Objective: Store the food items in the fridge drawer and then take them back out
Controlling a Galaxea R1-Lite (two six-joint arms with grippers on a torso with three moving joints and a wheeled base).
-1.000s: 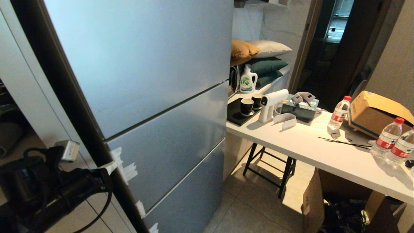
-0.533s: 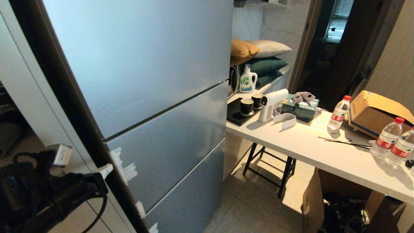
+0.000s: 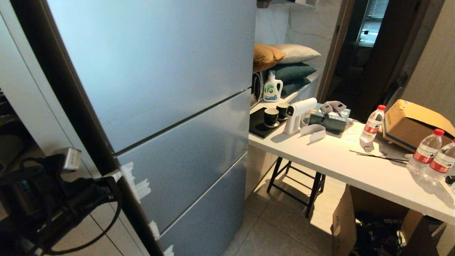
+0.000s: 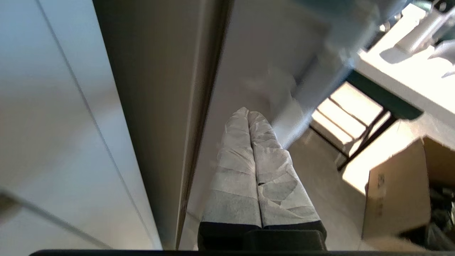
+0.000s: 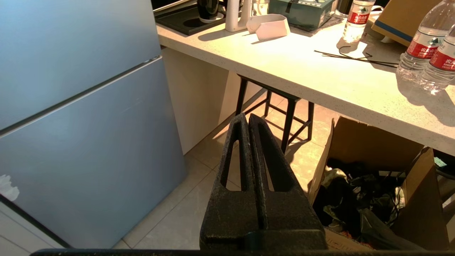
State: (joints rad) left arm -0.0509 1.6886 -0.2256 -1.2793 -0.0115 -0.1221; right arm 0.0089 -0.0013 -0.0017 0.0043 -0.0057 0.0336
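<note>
The silver-grey fridge [image 3: 160, 71] stands with all its doors closed, so the fridge drawer is hidden behind them. No food items show in any view. My left gripper [image 3: 114, 175], its fingers wrapped in white tape, is shut with nothing in it. Its tip sits at the left edge of the fridge's middle door [image 3: 185, 153], next to white tape scraps [image 3: 142, 186]. The left wrist view has the left gripper [image 4: 247, 113] pointing along the dark gap beside the fridge. My right gripper [image 5: 247, 116] is shut and empty, hanging over the floor to the right of the fridge.
A white table [image 3: 337, 160] to the right carries water bottles [image 3: 372, 124], a cardboard box [image 3: 412, 122], a white spray gun [image 3: 298, 114] and cups on a black tray [image 3: 261, 126]. A black stool [image 3: 298, 185] and an open carton [image 3: 359, 220] stand under it. Pale cabinet panels [image 3: 21, 89] flank the fridge's left side.
My left gripper dipped back to the left a little, then rose slightly along the fridge door's left edge. The fridge doors stay closed.
</note>
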